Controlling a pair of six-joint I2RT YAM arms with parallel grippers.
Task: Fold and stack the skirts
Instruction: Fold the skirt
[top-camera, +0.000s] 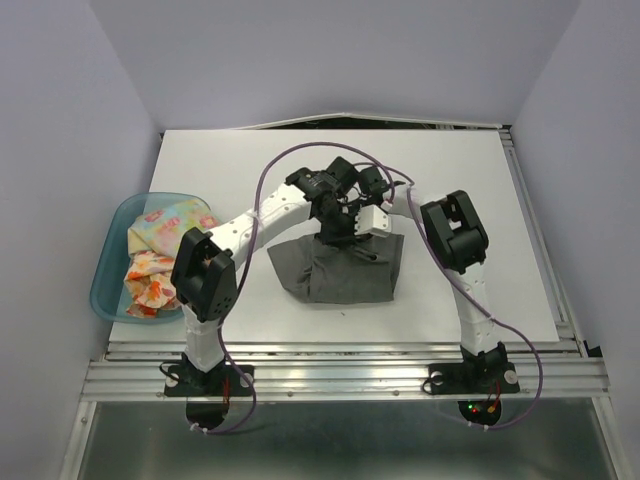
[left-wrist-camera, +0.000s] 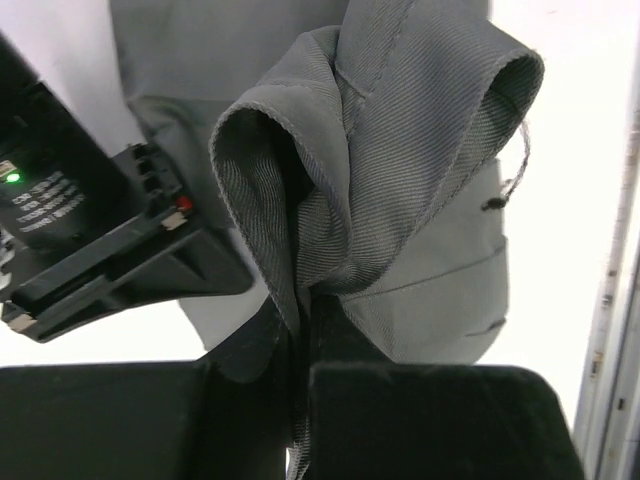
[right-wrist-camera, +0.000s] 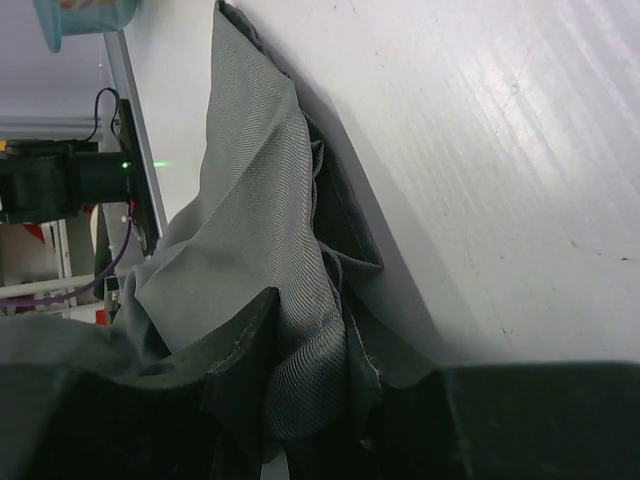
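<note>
The white table (top-camera: 450, 180) carries the dark grey skirt (top-camera: 340, 270) at its middle. The near part spreads flat, while the far edge is drawn up into bunched folds. Close up, it is a fine twill weave with stitched hems. At the left edge, the blue basin (top-camera: 103, 275) holds the pastel floral skirt (top-camera: 170, 222) and, nearer, the white skirt with orange-red flowers (top-camera: 150, 282). The left gripper (left-wrist-camera: 303, 340) pinches a hemmed fold of the grey cloth. Just beneath it, the right gripper (right-wrist-camera: 320, 400) clamps a crumpled ridge.
</note>
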